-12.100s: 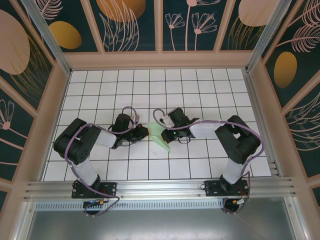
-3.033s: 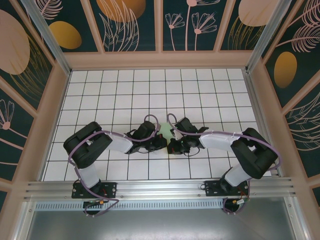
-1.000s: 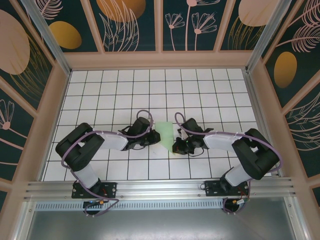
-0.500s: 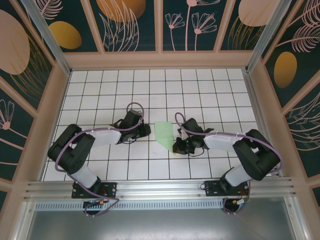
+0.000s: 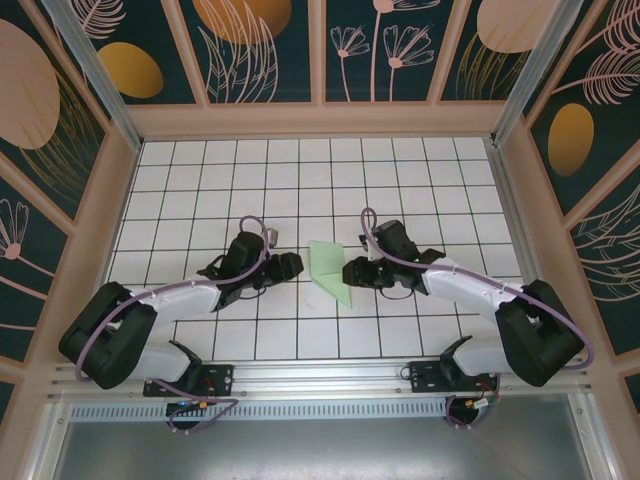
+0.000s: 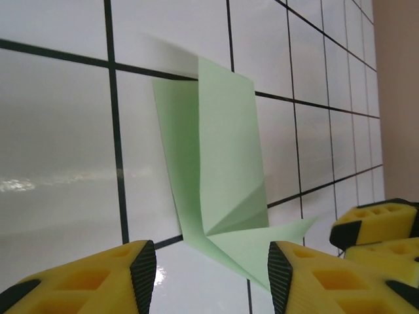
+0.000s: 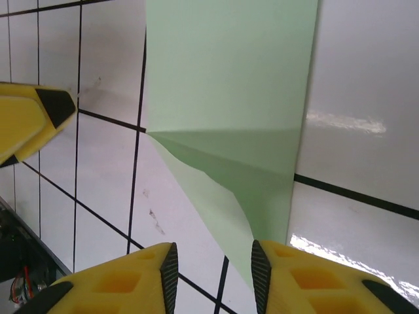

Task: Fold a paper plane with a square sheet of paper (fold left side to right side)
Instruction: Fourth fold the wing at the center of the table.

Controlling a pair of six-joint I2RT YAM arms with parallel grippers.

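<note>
Tall walls (image 5: 265, 45) of dark teal panel, printed with pale leaf and flower outlines and framed in light wood, close in a desk (image 5: 200, 180) of glossy white tiles ruled by thin black lines, with a ribbed aluminium rail (image 5: 320, 375) along its near edge. The left arm (image 5: 170, 300) and right arm (image 5: 470, 290), smooth white shells with matte black joints and looped purple cable, reach inward low over the tiles. At the centre of the desk lies the square sheet of paper (image 5: 330, 272), thin, matte and pale green. It is folded into a narrow strip with a straight, squared far end and a diagonal crease, tapering to a sharp point toward 5 o'clock; in the left wrist view one flap (image 6: 262, 245) lifts slightly off the tiles. The left tool (image 5: 292, 265) sits at 9 o'clock of the sheet, a little apart from it, its jaws standing moderately wide with nothing between them. The right tool (image 5: 350, 272) sits at 3 o'clock, just beside the sheet's edge, its jaws narrowly parted and gripping nothing, the paper's point running toward the gap. The pads (image 7: 111, 281) are chunky yellow blocks with square recesses and black rubbery tips.
</note>
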